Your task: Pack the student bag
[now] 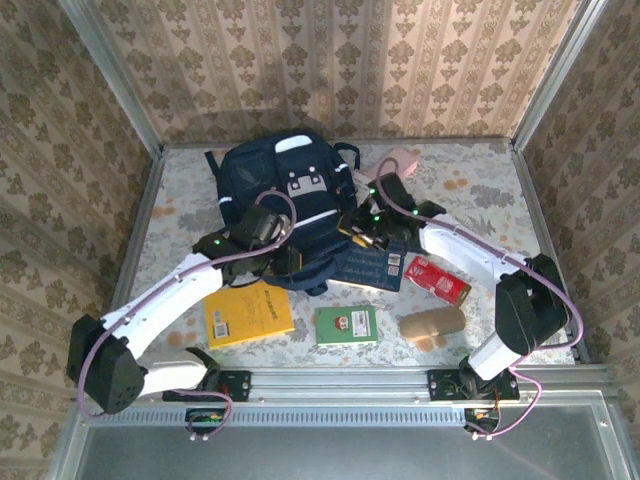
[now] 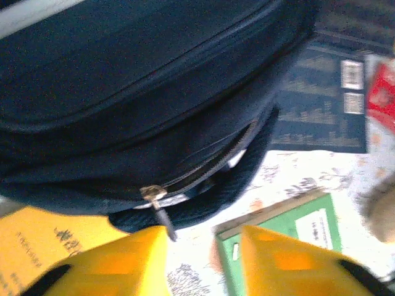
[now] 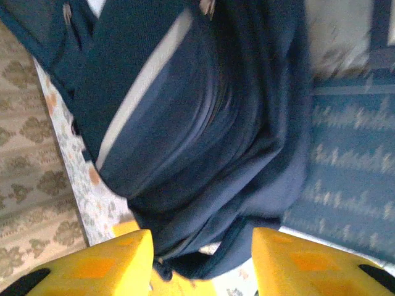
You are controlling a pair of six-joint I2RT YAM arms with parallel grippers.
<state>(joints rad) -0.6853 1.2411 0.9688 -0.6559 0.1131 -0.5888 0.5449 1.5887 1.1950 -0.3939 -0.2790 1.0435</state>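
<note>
The student bag (image 1: 285, 195), dark navy with white stripes and a grey buckle patch, lies at the middle back of the table. My left gripper (image 1: 284, 262) is at its near edge. In the left wrist view the left gripper (image 2: 203, 262) is open with bare table between its yellow fingers (image 2: 117, 265). The bag's (image 2: 142, 80) zipper pull (image 2: 155, 196) hangs just off the left fingertip, by a partly open zip. My right gripper (image 1: 362, 232) is at the bag's right side. It (image 3: 202, 262) stands open, with a fold of the bag (image 3: 197, 123) just beyond its tips.
A yellow book (image 1: 247, 315), a green book (image 1: 346, 325), a dark blue book (image 1: 375, 265), a red box (image 1: 437, 280) and a tan roll (image 1: 432, 322) lie on the near half of the table. A pink item (image 1: 402, 160) sits to the right of the bag. Metal rails border the table.
</note>
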